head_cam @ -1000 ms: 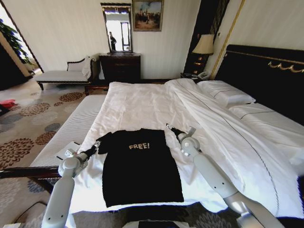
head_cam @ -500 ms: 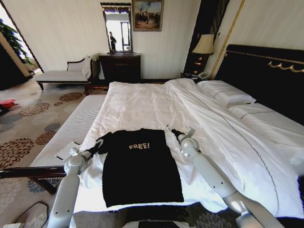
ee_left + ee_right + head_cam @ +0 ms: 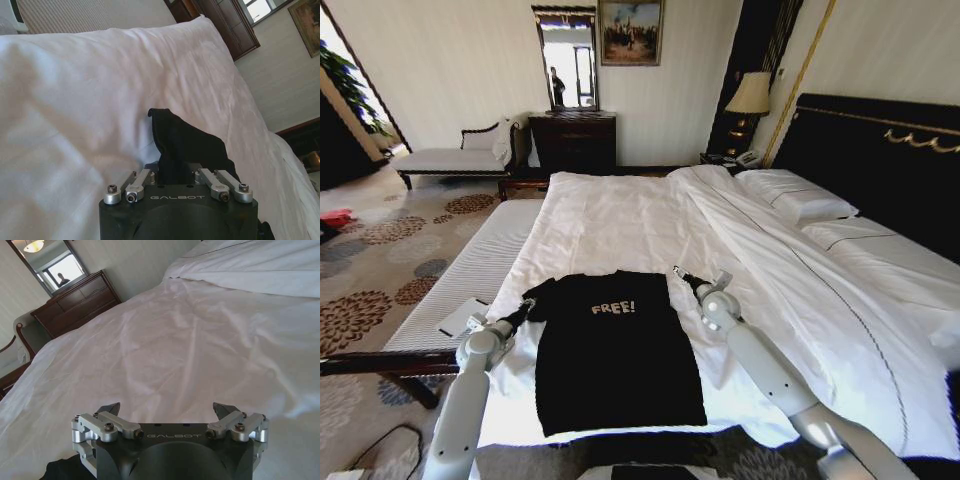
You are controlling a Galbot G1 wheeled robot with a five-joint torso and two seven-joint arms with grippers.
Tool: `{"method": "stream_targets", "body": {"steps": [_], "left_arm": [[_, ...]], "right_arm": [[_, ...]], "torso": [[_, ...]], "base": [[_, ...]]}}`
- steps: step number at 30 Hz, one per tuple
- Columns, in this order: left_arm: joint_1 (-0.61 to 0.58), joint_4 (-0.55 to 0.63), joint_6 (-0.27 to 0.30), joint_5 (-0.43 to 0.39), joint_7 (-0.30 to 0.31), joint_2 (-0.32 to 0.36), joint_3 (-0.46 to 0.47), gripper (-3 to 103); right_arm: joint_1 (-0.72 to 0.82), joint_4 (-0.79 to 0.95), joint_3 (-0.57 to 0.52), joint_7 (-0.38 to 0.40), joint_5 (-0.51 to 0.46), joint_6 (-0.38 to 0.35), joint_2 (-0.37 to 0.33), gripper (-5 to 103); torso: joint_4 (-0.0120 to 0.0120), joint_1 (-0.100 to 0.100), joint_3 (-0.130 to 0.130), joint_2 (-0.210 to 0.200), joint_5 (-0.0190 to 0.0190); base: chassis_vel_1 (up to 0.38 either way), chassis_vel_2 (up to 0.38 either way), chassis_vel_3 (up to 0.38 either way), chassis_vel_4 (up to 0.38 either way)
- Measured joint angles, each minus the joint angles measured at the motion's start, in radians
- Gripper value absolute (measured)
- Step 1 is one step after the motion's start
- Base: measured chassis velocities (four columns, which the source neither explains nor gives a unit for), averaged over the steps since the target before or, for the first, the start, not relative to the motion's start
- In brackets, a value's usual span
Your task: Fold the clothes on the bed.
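Black T-shirt lies flat at the foot of the bed | left pincer closing on its left sleeve | right pincer spread wide just beside the right shoulder, over white sheet

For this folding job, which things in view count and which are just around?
Job:
T-shirt, flat on the bed
left gripper, closing on the shirt's sleeve
right gripper, open, at the other shoulder

Just around:
pillows
lamp
dresser
chaise
mirror
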State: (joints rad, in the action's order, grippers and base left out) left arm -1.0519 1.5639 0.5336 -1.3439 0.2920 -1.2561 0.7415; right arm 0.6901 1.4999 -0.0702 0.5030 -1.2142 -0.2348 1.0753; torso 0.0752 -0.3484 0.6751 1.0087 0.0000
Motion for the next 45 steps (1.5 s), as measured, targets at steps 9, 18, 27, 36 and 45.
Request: {"method": "stream_targets", "body": {"steps": [9,18,27,36,45], "left_arm": [[-0.016,0.032,-0.002,0.002,-0.002,-0.002,0.005,1],[-0.019,0.148,-0.002,0.003,-0.003,0.016,-0.022,1],[0.001,0.261,0.000,0.028,0.002,0.066,-0.150,1],[0.021,0.221,-0.001,0.091,-0.001,0.068,-0.255,1],[0.021,0.217,-0.001,0.121,-0.005,0.057,-0.305,1]], "right_arm": [[-0.001,-0.006,-0.001,0.004,0.004,0.000,-0.003,100],[0.000,-0.012,-0.003,0.008,0.009,0.000,-0.006,100],[-0.001,-0.015,-0.001,0.016,0.013,0.000,-0.005,100],[-0.003,-0.022,0.005,0.017,0.019,-0.001,-0.005,100],[-0.003,-0.024,0.006,0.017,0.020,-0.001,-0.010,100]], "torso": [[0.0000,0.000,0.000,0.000,0.0000],[0.0000,0.000,0.000,0.000,0.0000],[0.0001,0.000,0.000,0.000,0.0000],[-0.0001,0.000,0.000,0.000,0.0000],[0.0001,0.000,0.000,0.000,0.0001]], "base": [[0.000,0.000,0.000,0.000],[0.000,0.000,0.000,0.000],[0.000,0.000,0.000,0.000],[0.000,0.000,0.000,0.000],[0.000,0.000,0.000,0.000]]}}
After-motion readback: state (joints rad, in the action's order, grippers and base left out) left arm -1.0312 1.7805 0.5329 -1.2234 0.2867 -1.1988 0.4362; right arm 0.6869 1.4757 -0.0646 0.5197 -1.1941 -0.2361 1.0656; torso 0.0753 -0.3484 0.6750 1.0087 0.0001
